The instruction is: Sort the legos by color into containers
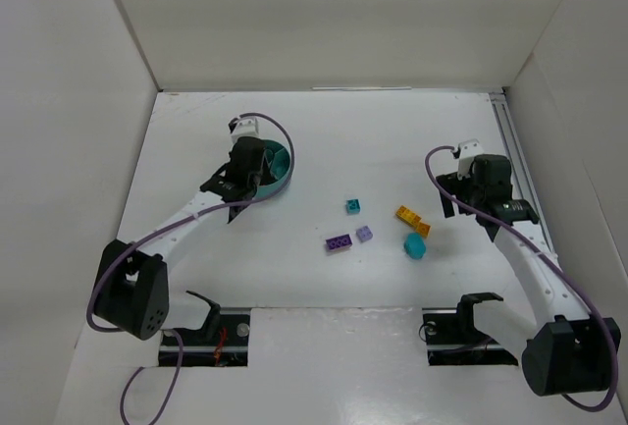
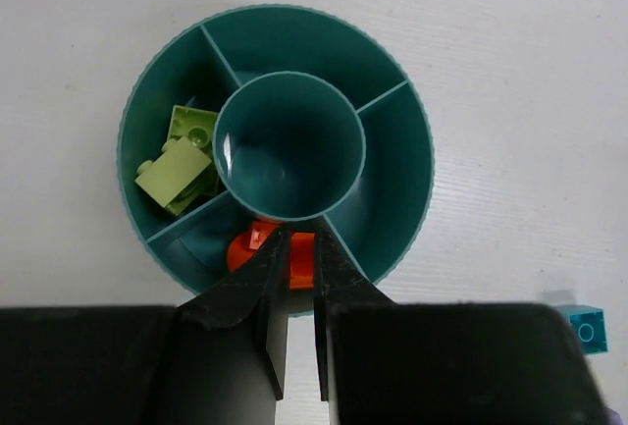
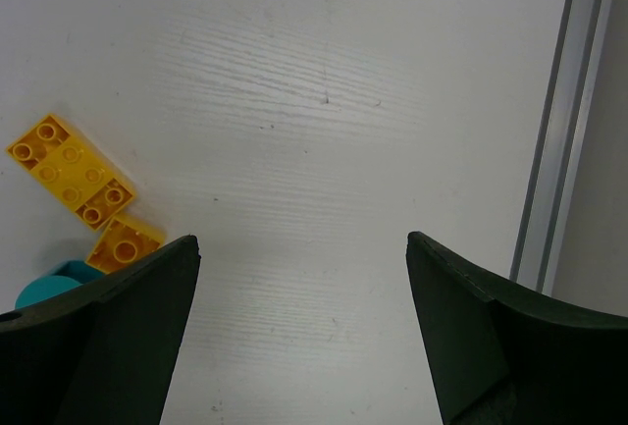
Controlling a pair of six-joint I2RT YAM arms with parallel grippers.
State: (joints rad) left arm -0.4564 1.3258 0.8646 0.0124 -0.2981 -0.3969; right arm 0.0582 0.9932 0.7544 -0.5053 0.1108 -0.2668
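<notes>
Nearest the table's (image 1: 294,121) near edge, right of its middle, lie the loose legos. A purple lego (image 1: 339,242) sits just beside a lilac lego (image 1: 364,234), and a teal rounded piece (image 1: 416,245) is off to their right. A little farther in is a teal cube (image 1: 352,206).

Only the top view shows all of these together. The right wrist view shows what the top view blurs into one patch: a yellow brick (image 3: 71,172) with a small orange-yellow piece (image 3: 125,241) just beside its corner. The teal rounded piece peeks out behind the left finger.

The right gripper (image 3: 304,243) hangs over bare table near the right edge. Its fingers are spread wide with nothing between them, and a metal rail (image 3: 554,131) runs along that edge.

Farther in, on the table's left half, is the round teal dish (image 2: 294,37). In the top view the arm largely covers it, so its contents show only from the left wrist. Two green legos (image 2: 182,165) lie in the left compartment, and an orange piece (image 2: 240,248) lies in the near one.

The left gripper (image 2: 299,239) has its fingers drawn together, with only a slit between them. Its tips are over the orange piece, but whether they touch it cannot be told. The same wrist view catches the teal cube on the table at its lower right, well apart from the dish.
</notes>
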